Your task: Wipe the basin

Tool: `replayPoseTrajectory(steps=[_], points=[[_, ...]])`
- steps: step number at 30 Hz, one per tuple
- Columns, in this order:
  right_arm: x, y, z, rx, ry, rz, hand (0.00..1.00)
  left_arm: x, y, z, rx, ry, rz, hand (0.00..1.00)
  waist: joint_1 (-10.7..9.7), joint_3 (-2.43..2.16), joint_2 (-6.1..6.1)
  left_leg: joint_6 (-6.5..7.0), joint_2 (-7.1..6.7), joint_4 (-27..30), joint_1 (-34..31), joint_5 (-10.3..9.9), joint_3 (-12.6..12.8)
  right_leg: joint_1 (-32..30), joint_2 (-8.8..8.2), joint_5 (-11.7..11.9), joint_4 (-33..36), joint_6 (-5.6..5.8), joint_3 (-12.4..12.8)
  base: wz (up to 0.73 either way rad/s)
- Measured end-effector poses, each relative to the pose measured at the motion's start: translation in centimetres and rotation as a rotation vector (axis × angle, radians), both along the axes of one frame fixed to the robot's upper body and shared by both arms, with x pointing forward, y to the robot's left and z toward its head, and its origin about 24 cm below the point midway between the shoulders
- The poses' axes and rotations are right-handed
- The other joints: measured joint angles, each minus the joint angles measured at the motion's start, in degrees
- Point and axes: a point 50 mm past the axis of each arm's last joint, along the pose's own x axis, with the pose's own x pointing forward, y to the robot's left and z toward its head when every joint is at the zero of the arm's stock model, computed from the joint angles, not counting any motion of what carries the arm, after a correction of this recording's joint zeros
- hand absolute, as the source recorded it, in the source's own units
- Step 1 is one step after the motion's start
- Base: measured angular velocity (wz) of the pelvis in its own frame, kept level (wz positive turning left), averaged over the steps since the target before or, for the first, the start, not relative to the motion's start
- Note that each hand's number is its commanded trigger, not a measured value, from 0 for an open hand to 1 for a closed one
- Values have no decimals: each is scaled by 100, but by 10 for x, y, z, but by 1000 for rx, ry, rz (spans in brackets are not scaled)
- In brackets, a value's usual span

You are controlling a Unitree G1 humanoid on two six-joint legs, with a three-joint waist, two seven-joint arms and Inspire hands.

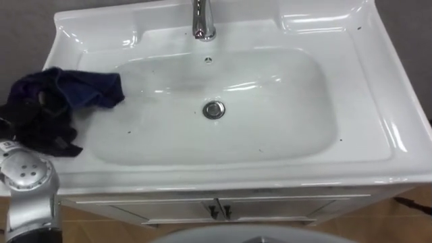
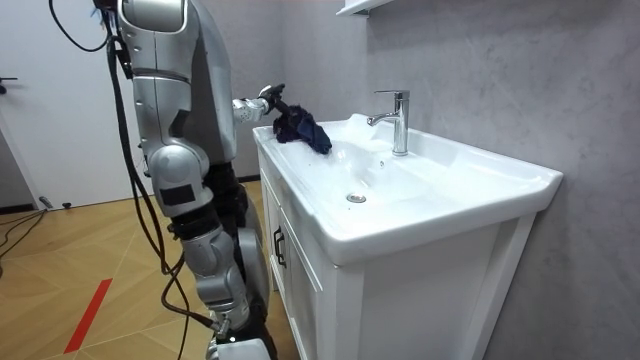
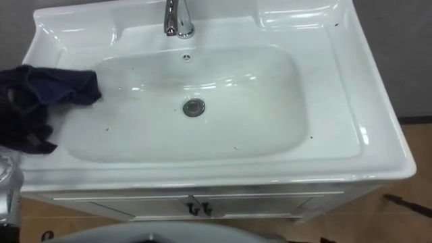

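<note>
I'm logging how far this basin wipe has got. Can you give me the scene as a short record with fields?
basin: white, set on a cabinet; a few small dark specks in the bowl
cloth: dark blue, bunched on the basin's left rim, one corner reaching into the bowl
left hand: at the cloth on the left rim; grip unclear
faucet: chrome, back centre
drain: metal, mid-bowl
robot: stands at the basin's front
</note>
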Motion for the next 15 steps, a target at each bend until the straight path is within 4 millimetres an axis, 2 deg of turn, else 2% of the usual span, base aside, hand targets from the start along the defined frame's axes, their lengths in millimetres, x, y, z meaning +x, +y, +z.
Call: replayPoseTrajectory(steps=[3, 5, 7, 9, 12, 15], points=[[-1, 0, 0, 2, 8, -2, 0, -1, -2, -6, -63, 8, -9, 0, 64, -13, 29, 0, 0, 1, -5, -1, -1, -1, 0, 0, 4, 0, 6, 0], [-2, -1, 0, 4, 15, -6, 0, -4, -3, -12, -92, 27, -23, 0, 86, -44, 23, 0, -2, -31, 12, -1, 3, 9, 0, 0, 1, 0, -1, 0], [-2, -3, 1, 1, 14, -3, 0, -12, -5, -30, -148, 106, -50, 0, 97, -54, 53, 0, -2, -49, 25, -1, 11, 9, 0, 0, 0, 0, 0, 0], [0, -5, 2, 1, 8, 3, 0, -12, -8, -33, -161, 118, -84, 0, 99, -48, 36, -1, -2, -46, 7, 0, 18, 5, 0, 0, -4, 0, -18, 4], [5, -7, 3, 0, -19, 14, 0, -12, -8, -36, -180, 134, -118, 0, 93, -33, 95, 0, -5, -16, -17, 0, 19, 6, -3, 0, -5, 0, -40, 5], [7, -6, 3, 10, -38, 23, 0, -10, -9, -35, -183, 135, -150, 0, 66, -25, 89, 0, -8, 11, -48, 0, 8, 6, -15, -1, -5, 1, -98, 8]])
